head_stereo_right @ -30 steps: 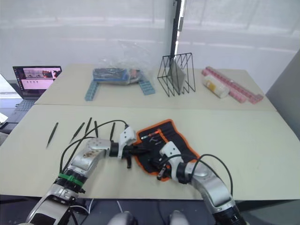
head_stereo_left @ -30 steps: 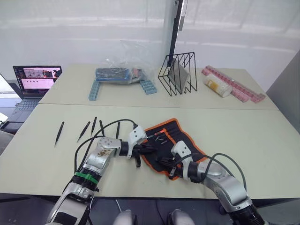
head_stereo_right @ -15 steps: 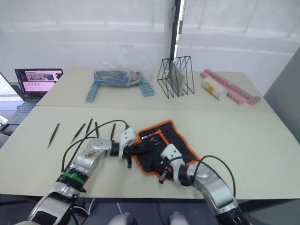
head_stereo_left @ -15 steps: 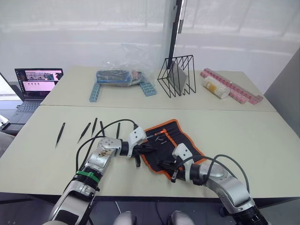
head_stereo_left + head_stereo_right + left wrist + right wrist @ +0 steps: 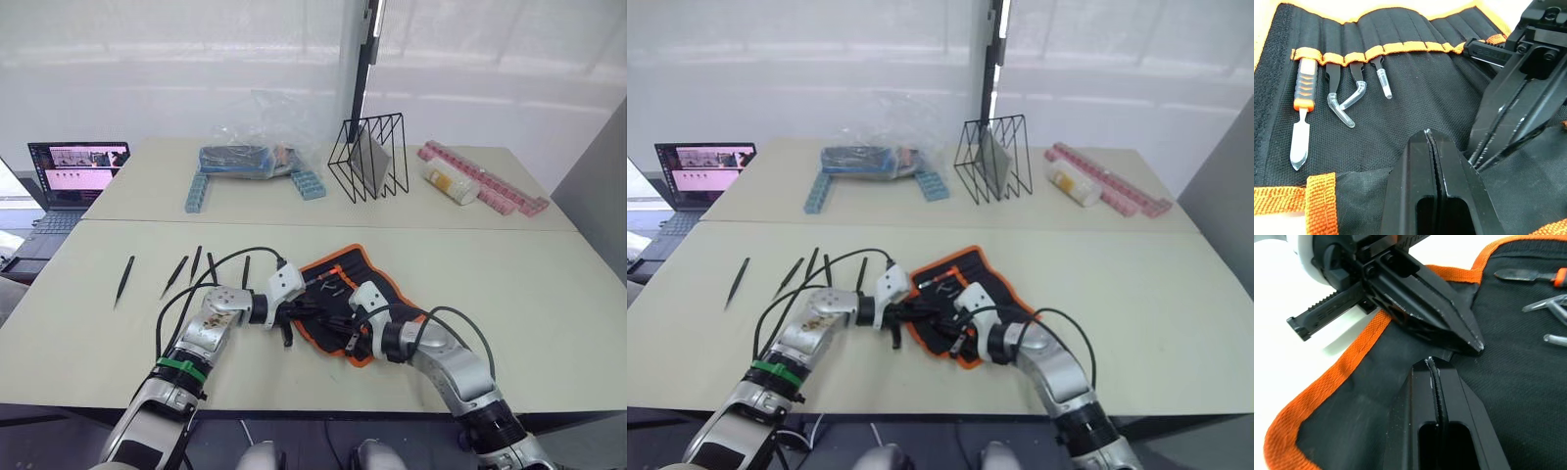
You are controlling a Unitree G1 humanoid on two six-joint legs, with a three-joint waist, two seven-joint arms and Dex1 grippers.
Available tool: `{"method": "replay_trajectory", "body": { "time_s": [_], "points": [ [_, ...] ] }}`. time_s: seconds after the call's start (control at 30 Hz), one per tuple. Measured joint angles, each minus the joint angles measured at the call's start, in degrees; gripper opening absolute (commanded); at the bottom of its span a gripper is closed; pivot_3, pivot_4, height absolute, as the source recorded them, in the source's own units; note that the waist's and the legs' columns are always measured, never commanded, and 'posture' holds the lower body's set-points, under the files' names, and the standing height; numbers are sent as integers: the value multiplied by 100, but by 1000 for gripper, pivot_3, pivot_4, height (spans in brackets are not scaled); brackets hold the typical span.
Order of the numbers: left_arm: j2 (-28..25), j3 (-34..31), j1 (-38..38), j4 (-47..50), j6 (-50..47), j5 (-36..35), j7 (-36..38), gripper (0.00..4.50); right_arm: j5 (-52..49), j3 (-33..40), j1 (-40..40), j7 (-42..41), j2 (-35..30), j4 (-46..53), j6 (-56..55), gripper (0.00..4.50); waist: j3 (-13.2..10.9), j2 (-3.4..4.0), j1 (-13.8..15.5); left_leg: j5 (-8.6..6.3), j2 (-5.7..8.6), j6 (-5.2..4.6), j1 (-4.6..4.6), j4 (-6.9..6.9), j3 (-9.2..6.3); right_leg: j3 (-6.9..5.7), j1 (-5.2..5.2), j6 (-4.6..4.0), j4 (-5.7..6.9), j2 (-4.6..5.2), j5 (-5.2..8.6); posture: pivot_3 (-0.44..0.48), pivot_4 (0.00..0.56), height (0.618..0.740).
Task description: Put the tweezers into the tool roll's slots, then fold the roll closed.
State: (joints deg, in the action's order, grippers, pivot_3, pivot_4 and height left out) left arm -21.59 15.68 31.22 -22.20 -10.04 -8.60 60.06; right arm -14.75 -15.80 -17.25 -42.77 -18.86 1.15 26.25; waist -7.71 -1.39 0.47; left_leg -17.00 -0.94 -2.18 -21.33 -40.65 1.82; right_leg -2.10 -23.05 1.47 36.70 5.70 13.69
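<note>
**Both grippers on the roll, tweezers not loaded yet**

We've got the left gripper (image 5: pixel 294 315) and right gripper (image 5: pixel 345 338) pressed shut, empty, on the tool roll (image 5: pixel 377 287) near the table's (image 5: pixel 549 323) front edge. Five tweezers (image 5: pixel 176 274) wait toward its left edge (grab one first, by its middle).

Tool roll (image 5: pixel 345 286) open; tweezers (image 5: pixel 123 279) loose beside it.

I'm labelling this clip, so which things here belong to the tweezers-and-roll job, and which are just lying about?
Job: five tweezers loose on the table; tool roll, open; its slots; left gripper and right gripper, both shut over the roll.

Lying about: laptop, plastic bag, wire rack, pink trays.
</note>
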Motion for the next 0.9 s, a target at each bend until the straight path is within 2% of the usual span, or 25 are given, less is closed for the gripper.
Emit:
{"method": "replay_trajectory", "body": {
  "time_s": [0.23,0.57,0.9],
  "points": [
    [-22,4,5,2,16,26,-5,35,61,-42,-24,3,19,-32,19,0,1,1,-14,0,-5,0,2,4,-1,0,1,-1,0,2,0,0,150,722],
    [-19,107,-3,-5,109,65,-8,35,8,-163,562,-222,-804,1080,658,0,21,22,21,0,1,0,24,59,-1,-7,30,2,-57,15,1,0,150,722],
    [-19,129,-30,7,147,66,-11,35,0,-170,881,-210,-1151,1557,701,0,28,18,27,0,1,0,29,78,-4,-15,42,5,-77,16,3,0,150,722]
  ]
}}
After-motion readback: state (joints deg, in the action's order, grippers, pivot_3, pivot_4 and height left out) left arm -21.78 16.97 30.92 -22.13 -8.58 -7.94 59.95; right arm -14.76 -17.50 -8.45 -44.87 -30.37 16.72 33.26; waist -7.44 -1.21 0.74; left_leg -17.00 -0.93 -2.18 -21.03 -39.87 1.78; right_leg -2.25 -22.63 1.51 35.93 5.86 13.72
